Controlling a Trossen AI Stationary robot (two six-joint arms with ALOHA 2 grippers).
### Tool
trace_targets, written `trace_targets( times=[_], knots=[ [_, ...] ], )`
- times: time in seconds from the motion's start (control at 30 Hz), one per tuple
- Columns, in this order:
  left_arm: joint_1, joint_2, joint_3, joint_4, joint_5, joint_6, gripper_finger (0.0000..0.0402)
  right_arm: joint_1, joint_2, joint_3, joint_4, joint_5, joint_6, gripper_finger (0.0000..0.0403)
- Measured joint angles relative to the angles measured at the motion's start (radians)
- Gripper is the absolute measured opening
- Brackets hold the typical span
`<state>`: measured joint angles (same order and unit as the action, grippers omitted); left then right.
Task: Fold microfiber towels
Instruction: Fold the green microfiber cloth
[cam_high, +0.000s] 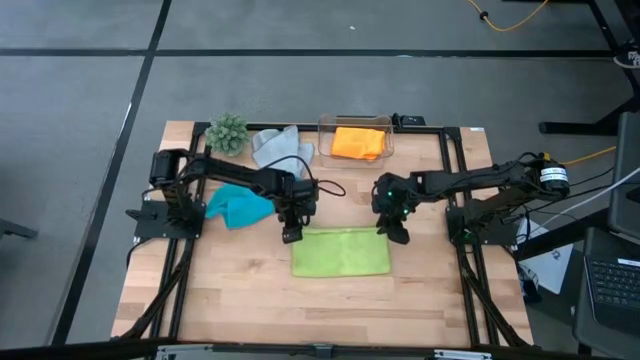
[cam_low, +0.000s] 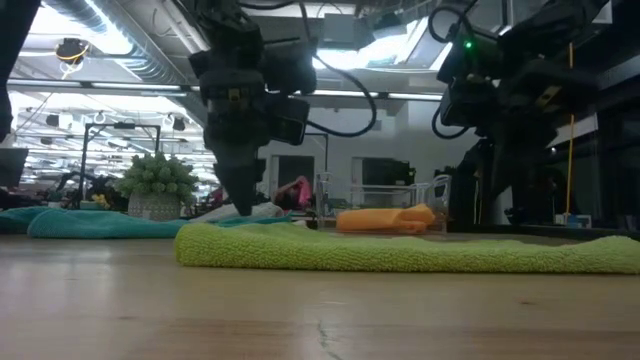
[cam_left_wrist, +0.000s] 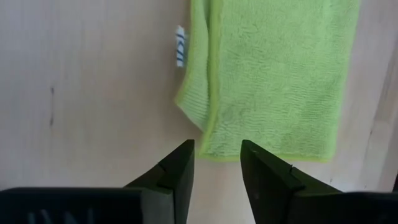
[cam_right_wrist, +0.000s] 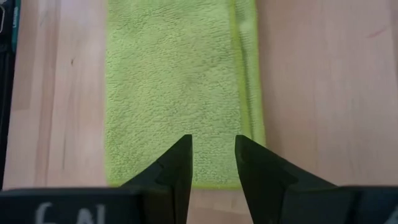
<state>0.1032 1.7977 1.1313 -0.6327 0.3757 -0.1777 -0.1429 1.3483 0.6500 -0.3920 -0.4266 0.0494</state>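
Lime green towel (cam_high: 340, 252): lies folded to a flat strip on the desk (cam_high: 240, 300), between the two tools and just in front of both. It is placed centrally, likely so that each arm can reach one end.

Left tool (cam_high: 291, 236): poised over the strip's left far corner, fingers (cam_left_wrist: 177, 171) apart, empty, a doubled edge and a small label just ahead of it.

Right tool (cam_high: 397, 235): at the opposite far corner, fingers apart, holding nothing.

Turquoise blue towel (cam_high: 238, 207): crumpled, behind and outboard of the left tool.

Light grey towel (cam_high: 277, 147): bunched well behind the left tool.

Orange towel (cam_high: 358, 142): folded in the clear box (cam_high: 325, 128), well behind both tools.

Open room: bare desk nearer than the strip, probably enough for another fold.
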Motion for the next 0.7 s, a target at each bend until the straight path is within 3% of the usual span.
trace_targets(
  times=[0.33, 0.7],
  knots=[
    [0.040, 0.067, -0.001, 0.018, 0.107, 0.022, 0.0126, -0.038, 0.000, 0.000, -0.001, 0.015, -0.029, 0.0124],
    [0.038, 0.074, -0.001, 0.035, 0.114, 0.032, 0.0126, -0.044, 0.000, -0.001, -0.001, 0.016, -0.033, 0.0124]
  ],
)
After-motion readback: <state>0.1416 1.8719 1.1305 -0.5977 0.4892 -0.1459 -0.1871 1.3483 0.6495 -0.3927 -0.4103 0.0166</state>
